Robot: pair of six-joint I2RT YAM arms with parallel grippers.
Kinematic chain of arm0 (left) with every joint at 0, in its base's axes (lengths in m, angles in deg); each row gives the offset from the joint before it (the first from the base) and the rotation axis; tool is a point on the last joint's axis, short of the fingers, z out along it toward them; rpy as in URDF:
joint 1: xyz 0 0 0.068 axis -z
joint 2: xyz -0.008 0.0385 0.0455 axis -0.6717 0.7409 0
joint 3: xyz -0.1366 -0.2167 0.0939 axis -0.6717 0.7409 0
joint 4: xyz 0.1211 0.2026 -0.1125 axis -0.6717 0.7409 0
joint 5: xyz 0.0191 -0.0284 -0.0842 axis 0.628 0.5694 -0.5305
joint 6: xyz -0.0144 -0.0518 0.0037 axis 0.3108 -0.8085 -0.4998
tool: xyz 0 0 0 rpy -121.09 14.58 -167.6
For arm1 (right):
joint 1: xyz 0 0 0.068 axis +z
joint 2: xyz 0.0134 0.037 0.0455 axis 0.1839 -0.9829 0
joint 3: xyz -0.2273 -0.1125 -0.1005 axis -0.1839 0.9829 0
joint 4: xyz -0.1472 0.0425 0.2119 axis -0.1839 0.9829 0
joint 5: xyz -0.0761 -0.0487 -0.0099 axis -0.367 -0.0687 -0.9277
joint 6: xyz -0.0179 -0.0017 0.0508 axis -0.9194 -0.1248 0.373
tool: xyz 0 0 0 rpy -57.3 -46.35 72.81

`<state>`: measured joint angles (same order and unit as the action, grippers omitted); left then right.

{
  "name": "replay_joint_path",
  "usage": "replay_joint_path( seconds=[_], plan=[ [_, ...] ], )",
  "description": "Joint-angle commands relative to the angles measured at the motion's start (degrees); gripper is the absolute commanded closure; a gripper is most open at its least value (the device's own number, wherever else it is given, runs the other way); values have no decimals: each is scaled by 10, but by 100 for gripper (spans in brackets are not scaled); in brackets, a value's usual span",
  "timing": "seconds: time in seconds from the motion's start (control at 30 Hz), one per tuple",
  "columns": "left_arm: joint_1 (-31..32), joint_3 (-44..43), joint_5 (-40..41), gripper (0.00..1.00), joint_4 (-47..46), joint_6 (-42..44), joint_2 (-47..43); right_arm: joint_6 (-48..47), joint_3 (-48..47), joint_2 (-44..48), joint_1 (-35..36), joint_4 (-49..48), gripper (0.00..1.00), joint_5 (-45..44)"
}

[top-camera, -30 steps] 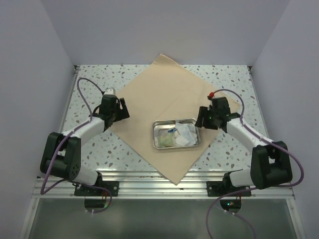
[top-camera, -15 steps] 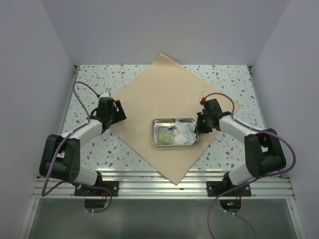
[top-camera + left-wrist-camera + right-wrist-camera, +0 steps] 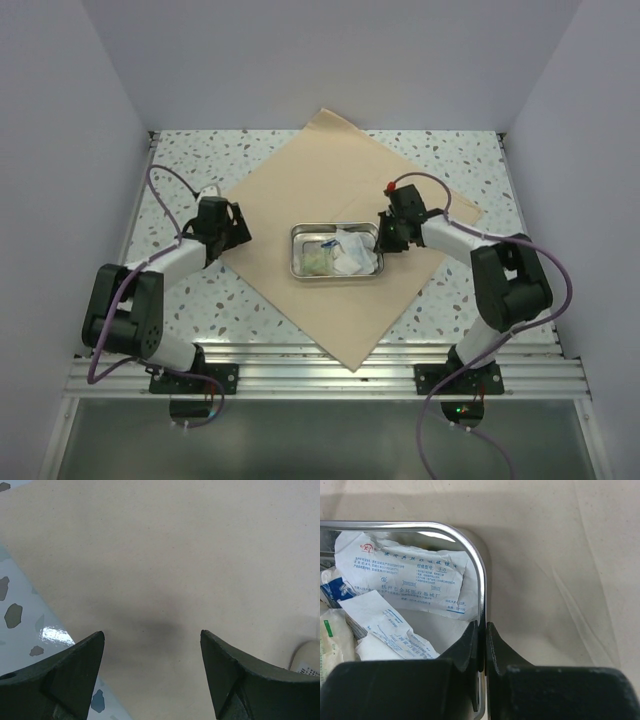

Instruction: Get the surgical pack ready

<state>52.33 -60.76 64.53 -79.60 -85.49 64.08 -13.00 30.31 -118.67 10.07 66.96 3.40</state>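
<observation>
Right fingers point(image 3: 468, 645) clamp tray point(image 3: 481, 580) rim, bare wrap sheet point(image 3: 545, 555) beyond

test lab, bare walls point(image 3: 330, 60), speckled table point(image 3: 180, 160)

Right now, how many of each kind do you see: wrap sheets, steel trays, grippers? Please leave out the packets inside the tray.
wrap sheet, tan: 1
steel tray: 1
grippers: 2 (left gripper open over the sheet, right gripper shut on the tray's rim)
Total: 4
</observation>
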Motion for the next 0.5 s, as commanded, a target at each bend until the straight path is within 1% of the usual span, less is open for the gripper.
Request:
replay_joint_path(
  seconds=[0.0, 0.03, 0.07, 0.13, 0.17, 0.23, 0.3, 0.33, 0.43, 0.47],
  plan=[
    [-5, -23, 28, 18, -23, 9, 7, -9, -34, -20, 6, -21, 100, 6],
    [-6, -26, 31, 18, -5, 9, 9, -10, -36, -24, 6, -19, 100, 7],
    [-7, -28, 32, 18, -4, 11, 11, -12, -36, -26, 6, -19, 96, 6],
    [-16, -30, 31, 19, -2, 11, 16, -13, -42, -26, 7, -14, 85, 3],
    [-20, -31, 26, 19, -3, 10, 17, -14, -42, -23, 6, -11, 83, -1],
    [-30, -33, 18, 19, -5, 10, 28, -13, -45, -11, 7, -1, 69, -19],
    [-35, -35, 14, 19, -6, 9, 38, -16, -46, 12, 6, 6, 61, -28],
    [-38, -37, 15, 19, -6, 10, 44, -17, -44, 22, 6, 13, 58, -26],
    [-46, -66, 25, 19, 14, 9, 77, -21, -22, 64, 7, 29, 57, -22],
    [-49, -77, 25, 19, 19, 8, 89, -21, -10, 95, 8, 29, 58, -19]
  ],
)
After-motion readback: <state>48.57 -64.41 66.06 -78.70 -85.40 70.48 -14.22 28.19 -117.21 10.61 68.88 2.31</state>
